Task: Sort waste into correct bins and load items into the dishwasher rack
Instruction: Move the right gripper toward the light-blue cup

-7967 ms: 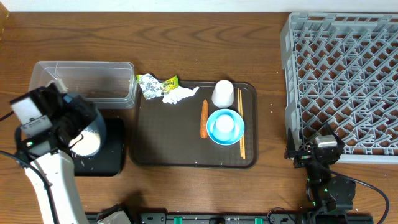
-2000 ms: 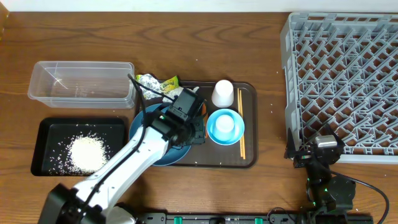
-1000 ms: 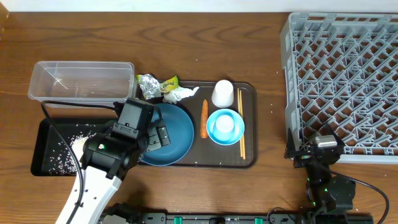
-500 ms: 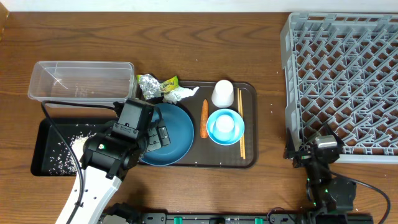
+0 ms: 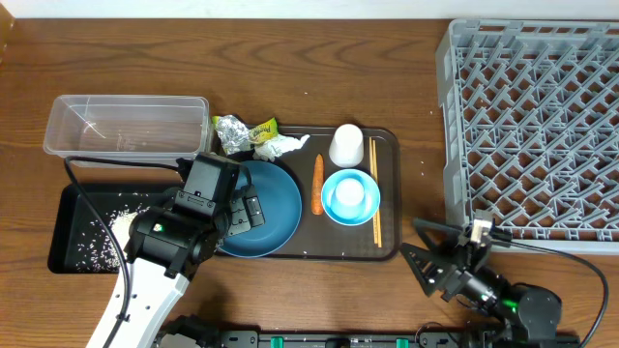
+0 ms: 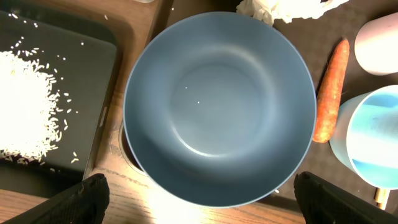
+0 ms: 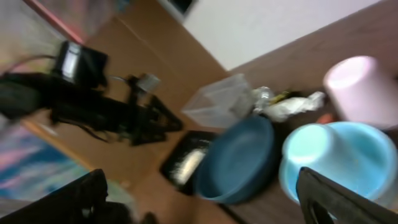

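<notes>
Jaws on the left gripper (image 6: 206,198) stand spread wide with nothing between them; only the two dark fingertips (image 6: 87,196) show at the lower corners of my wrist feed. Directly beneath that gap sits the large dark-blue round bowl (image 6: 217,106), mouth up and bare inside save a speck or two. It rests on the left end of the dark brown serving tray (image 5: 334,244), its rim reaching a little past that tray's edge. Out past the left-hand finger I see the shallow black rectangular tray (image 6: 87,68), holding a heap of white rice grains (image 6: 22,106) with loose grains scattered round it. Past the right-hand finger lies the small orange carrot (image 6: 328,90), just beside the bowl's rim, and beyond it the small light-blue bowl (image 6: 373,140) and the white cup (image 6: 380,36). Ahead of the jaws, past the far rim, is the crumpled white tissue (image 6: 280,7). From overhead I pick out the crumpled silver and yellow-green wrapper (image 5: 240,130) next to that tissue, the clear rectangular plastic tub (image 5: 126,126) beyond the black tray, and the two thin wooden chopsticks (image 5: 374,193) lying alongside the light-blue bowl. The right gripper (image 5: 430,256) is also wide open and carries nothing. It sits over the wooden table (image 5: 368,58) just off the serving tray's near right corner, with the large square grey plastic crate (image 5: 532,116) off to its side. Its wrist feed is blurred, though I can make out both bowls and the cup ahead of the jaws.
</notes>
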Motion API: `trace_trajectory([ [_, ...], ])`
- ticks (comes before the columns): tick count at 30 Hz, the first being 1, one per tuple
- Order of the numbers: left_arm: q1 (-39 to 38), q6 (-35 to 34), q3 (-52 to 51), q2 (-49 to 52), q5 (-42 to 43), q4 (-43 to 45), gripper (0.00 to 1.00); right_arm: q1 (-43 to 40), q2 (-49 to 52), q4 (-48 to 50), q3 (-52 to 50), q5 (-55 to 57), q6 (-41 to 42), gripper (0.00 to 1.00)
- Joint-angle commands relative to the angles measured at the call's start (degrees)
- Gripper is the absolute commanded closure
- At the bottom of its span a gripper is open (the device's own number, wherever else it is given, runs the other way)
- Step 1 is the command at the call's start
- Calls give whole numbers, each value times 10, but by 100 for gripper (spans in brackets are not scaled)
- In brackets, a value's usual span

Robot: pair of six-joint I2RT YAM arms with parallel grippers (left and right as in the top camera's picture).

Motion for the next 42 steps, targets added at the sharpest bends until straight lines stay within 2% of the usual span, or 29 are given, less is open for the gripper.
trace_trajectory([
  [1, 2, 1, 7, 0, -13, -3, 2, -4, -5, 36, 0, -41, 114, 1],
  [6, 2, 1, 7, 0, -13, -3, 2, -4, -5, 25, 2, -61, 109, 1],
  [10, 2, 1, 7, 0, -13, -3, 2, -4, -5, 1, 16, -51, 63, 1],
  [14, 2, 1, 7, 0, -13, -3, 2, -4, -3, -134, 71, 3, -28, 1],
  [19, 2, 1, 7, 0, -13, -3, 2, -4, 42, -346, 201, 128, -189, 1],
  [22, 2, 1, 7, 0, -13, -3, 2, -4, 112, -439, 291, 196, -274, 1],
  [25, 2, 1, 7, 0, -13, -3, 2, -4, 214, -500, 377, 232, -326, 1],
  [32, 2, 1, 7, 0, -13, -3, 2, 22, 420, -550, 484, 267, -382, 2],
  [35, 2, 1, 7, 0, -13, -3, 2, 76, 504, -571, 524, 322, -406, 1],
  [42, 2, 1, 7, 0, -13, -3, 2, 262, 682, -587, 610, 495, -424, 1],
])
